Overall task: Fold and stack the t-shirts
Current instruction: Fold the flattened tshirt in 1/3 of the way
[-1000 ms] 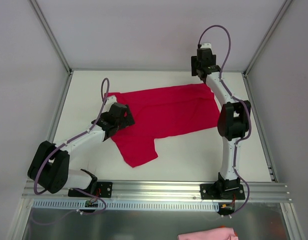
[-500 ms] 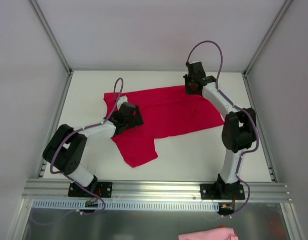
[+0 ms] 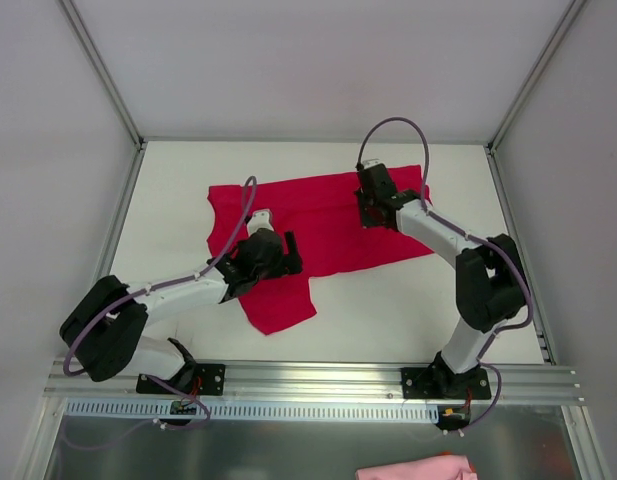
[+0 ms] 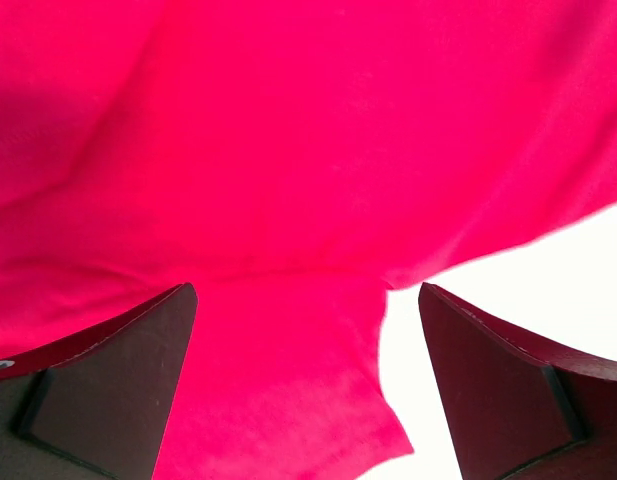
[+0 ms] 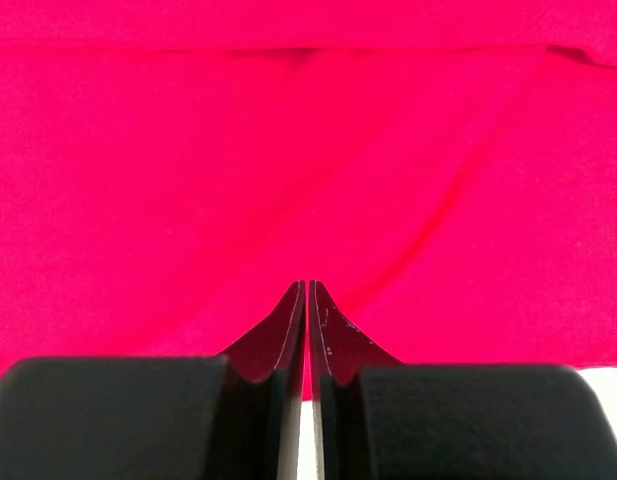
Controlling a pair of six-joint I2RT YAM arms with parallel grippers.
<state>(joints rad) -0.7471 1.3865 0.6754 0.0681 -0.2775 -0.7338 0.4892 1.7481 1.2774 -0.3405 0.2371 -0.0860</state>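
A pink cloth (image 3: 413,468) lies nearest. On the white bench (image 3: 388,300) a crimson t-shirt (image 3: 328,215) is spread out. The left fingers (image 3: 291,254) hang wide open over its near-left part, holding nothing. Farther back, the right fingers (image 5: 300,300) are pressed together against the cloth; I cannot tell whether they pinch it.

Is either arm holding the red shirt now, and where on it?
Left gripper open above the t-shirt, holding nothing. Right gripper shut at its right part; whether cloth is pinched cannot be told.
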